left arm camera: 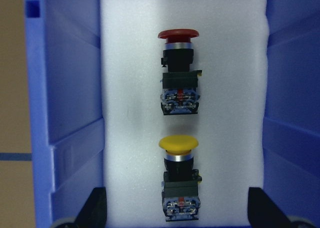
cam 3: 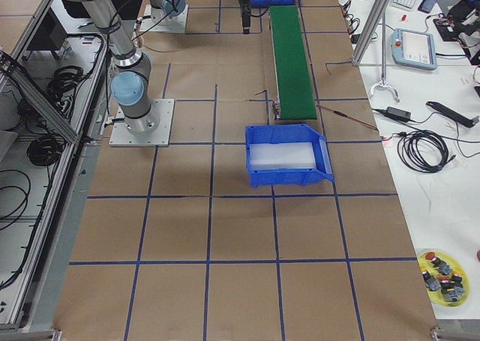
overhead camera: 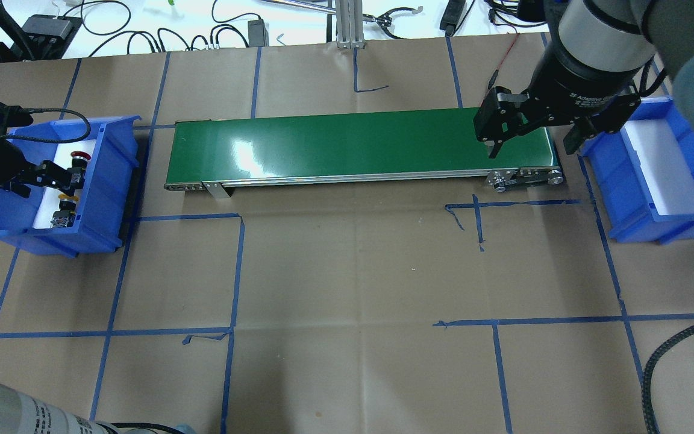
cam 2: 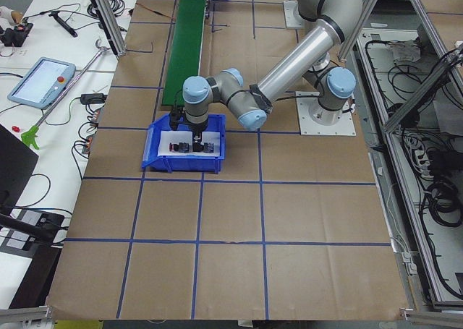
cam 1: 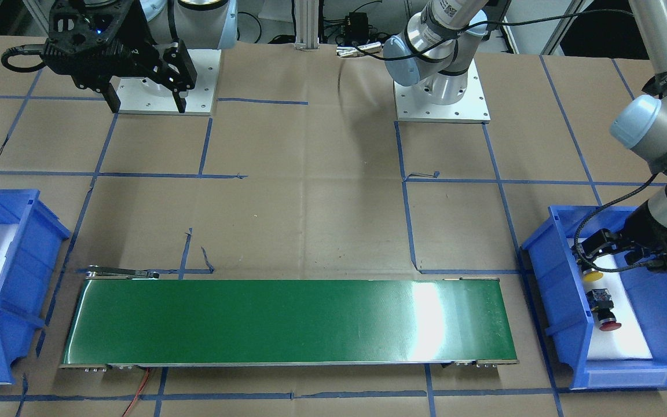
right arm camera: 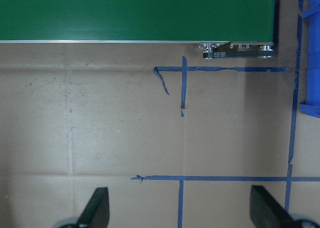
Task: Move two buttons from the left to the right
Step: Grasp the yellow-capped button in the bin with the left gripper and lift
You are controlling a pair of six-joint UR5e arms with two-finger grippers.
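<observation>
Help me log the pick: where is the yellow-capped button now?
The yellow-capped button lies on white foam in the blue bin at the robot's left end of the table; in the left wrist view it sits just below the red-capped button.

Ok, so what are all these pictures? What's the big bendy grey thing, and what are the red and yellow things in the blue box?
It is a robot with two bendy grey arms bolted to a table. Each arm ends in a two-fingered pincer. Four pictures come from cameras fixed around the table: one high behind the robot, one facing it and one at each end. The other two come from small cameras on the wrists, looking down past the fingers. On the table lies a long green belt with a blue box at each end. In the left box, a red button and a yellow button lie on white foam. The left pincer hangs open over the yellow one, holding nothing. The right pincer is open too, near the right box.
</observation>
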